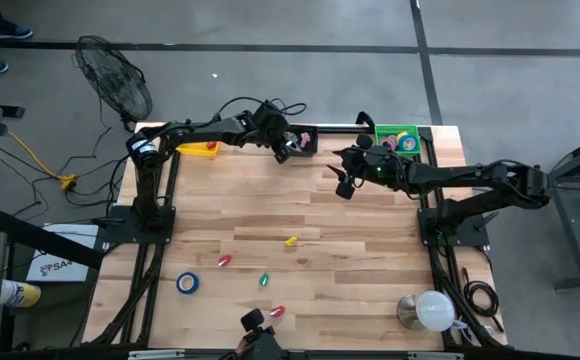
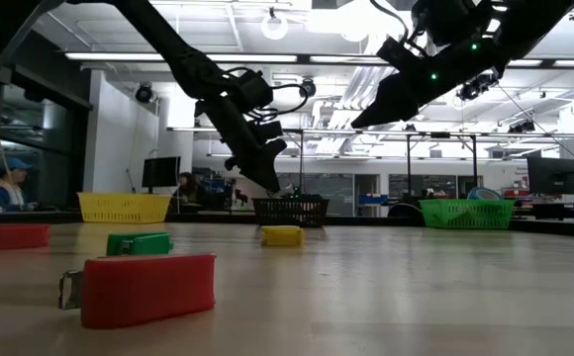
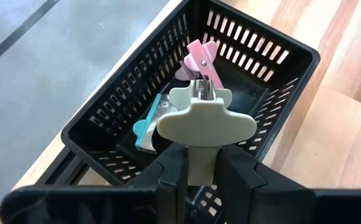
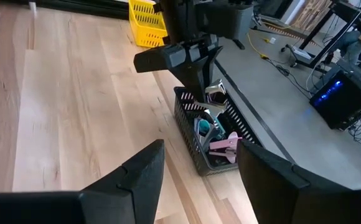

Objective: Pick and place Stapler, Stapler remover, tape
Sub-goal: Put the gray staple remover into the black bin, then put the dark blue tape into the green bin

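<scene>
Jaws of our left gripper (image 3: 196, 168) pinch a cream remover (image 3: 204, 121) over the black basket (image 3: 292, 46), w/ pink and teal removers inside. Right gripper (image 4: 199, 171) hangs spread, empty, nearby. Left to do: blue tape (image 1: 188, 283) and small staplers (image 1: 290, 241) mid-table. Basket sits at the far edge; open wood elsewhere.

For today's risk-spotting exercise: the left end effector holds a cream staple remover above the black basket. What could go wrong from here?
1. The left end effector grips only the tail of the cream staple remover; it might pivot or slip before release.
2. It hangs near one wall of the black basket, so a drop could catch the rim and fall outside.
3. The pink remover and teal one already lie below, so it may bounce.
</scene>
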`<move>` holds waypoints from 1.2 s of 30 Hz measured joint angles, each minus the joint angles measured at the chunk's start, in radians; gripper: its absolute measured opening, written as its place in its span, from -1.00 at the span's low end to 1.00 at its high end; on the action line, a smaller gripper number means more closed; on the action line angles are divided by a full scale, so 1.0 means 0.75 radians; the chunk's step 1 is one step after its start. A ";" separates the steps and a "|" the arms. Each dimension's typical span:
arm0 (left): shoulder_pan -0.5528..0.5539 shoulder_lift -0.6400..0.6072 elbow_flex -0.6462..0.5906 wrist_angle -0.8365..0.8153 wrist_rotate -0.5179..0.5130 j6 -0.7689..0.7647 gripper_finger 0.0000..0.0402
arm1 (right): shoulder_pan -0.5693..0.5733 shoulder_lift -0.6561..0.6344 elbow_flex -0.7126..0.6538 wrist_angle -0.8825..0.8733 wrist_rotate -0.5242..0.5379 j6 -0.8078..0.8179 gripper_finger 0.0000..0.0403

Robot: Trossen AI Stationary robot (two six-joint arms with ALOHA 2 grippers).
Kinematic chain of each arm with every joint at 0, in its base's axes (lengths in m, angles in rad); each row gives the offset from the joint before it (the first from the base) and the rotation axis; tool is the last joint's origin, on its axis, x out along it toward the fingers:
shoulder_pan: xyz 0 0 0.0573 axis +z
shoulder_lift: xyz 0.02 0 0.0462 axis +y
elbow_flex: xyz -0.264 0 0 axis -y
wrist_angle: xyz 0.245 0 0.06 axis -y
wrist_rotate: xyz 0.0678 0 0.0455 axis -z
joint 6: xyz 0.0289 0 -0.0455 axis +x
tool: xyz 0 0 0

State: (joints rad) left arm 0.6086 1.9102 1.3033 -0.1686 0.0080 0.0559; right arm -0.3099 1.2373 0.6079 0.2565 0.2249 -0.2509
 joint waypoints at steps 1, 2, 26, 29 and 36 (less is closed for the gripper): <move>0.000 0.000 0.000 0.001 0.000 0.000 -0.65 | 0.000 0.000 0.000 0.000 0.000 -0.003 -0.04; 0.000 0.000 0.000 0.003 -0.001 -0.004 -0.63 | 0.000 0.000 0.000 0.000 0.000 -0.009 -0.04; -0.009 -0.007 0.237 -0.434 -0.084 -0.064 -0.26 | 0.003 0.000 -0.001 -0.087 -0.061 0.009 -0.04; -0.034 -0.014 0.271 -0.589 -0.181 -0.097 -0.26 | 0.004 0.000 -0.001 -0.088 -0.061 -0.015 -0.04; -0.165 -0.077 0.274 -0.883 -0.440 -0.262 -0.26 | 0.004 0.000 -0.001 -0.116 -0.061 -0.035 -0.04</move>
State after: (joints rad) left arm 0.4852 1.8524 1.5085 -0.8306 -0.3223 -0.1403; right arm -0.3073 1.2373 0.6071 0.1698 0.1795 -0.2773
